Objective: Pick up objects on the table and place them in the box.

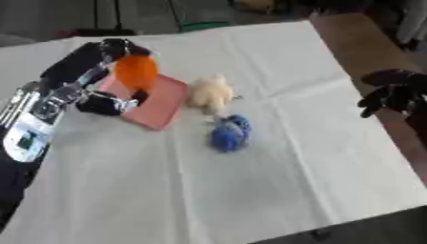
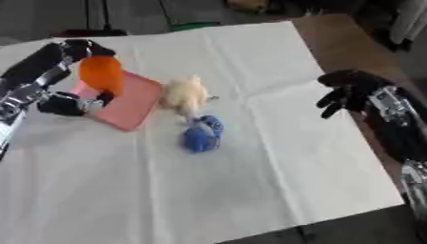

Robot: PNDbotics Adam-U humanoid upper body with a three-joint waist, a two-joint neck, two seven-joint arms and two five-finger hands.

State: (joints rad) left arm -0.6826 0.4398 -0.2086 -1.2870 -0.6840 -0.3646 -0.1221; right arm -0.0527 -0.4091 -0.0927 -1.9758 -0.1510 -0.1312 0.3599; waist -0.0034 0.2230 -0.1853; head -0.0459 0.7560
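The left robot hand is seen at the left of the scene, raised over the pink box. An orange object is pinched between its upper fingers and its thumb, and it hangs directly above the box's left part; whether it touches the box cannot be told. The box is a flat, pink, tray-like thing lying askew on the white cloth that covers the tabletop, whose bare brown surface is exposed well to the right of the box.

Just to the right of the box, a cream-coloured soft object is found lying on the cloth, near the box's right edge but apart from it. To the lower right of the box, just below the cream object, a blue object of bundled, rounded shape is seen on the cloth; whether the two touch cannot be told.

Well to the right of the box, over the edge where the cloth meets the bare tabletop, the right robot hand is held idle. Its dark fingers are curled downward and nothing is held in them. It is kept far from the cream and blue objects.
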